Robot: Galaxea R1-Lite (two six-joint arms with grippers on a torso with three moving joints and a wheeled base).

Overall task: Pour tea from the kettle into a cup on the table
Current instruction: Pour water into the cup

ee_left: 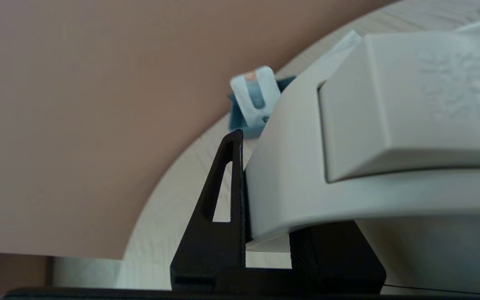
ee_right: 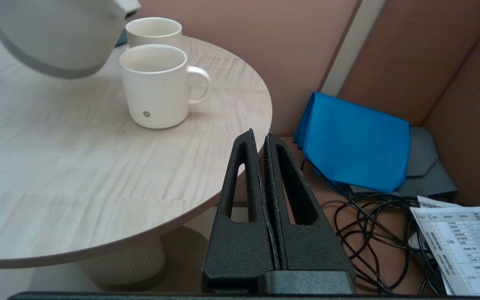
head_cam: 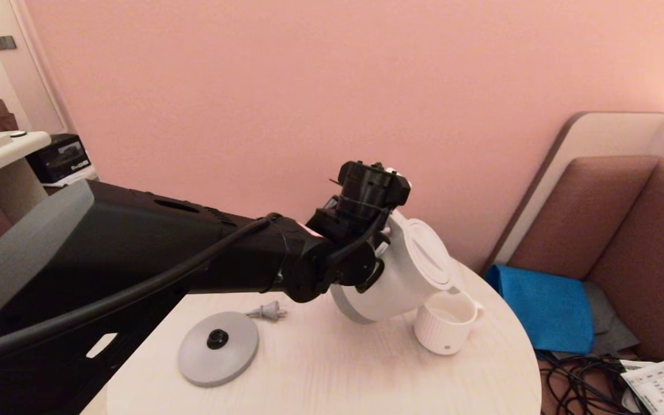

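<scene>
I have the left gripper [ee_left: 265,200] clamped on the big loop handle of the squat cream-white electric kettle [head_cam: 407,276]. The handle sits between the two black fingers [ee_left: 219,216], which press against it on either side. The kettle is lifted clear of its grey round power base [head_cam: 218,347], which lies on the round pale wood-grain table [head_cam: 338,369] well behind the tool.

The kettle is tilted forward, spout end low, and the spout sits directly above the rim of the white ribbed mug with the small side handle and grey dot [ee_right: 156,85]. The mug stands on the table just ahead of and below the gripper. A second, plain white cup [ee_right: 153,31] stands just beyond it.

No stream is visible, and I cannot tell whether any liquid is in the mug. I judge the lift and approach complete and the pour at its start or under way. Remaining: finish pouring, level the kettle, set it down.

The right gripper [ee_right: 263,141] is parked beside the table edge, fingers pressed together, holding nothing.
</scene>
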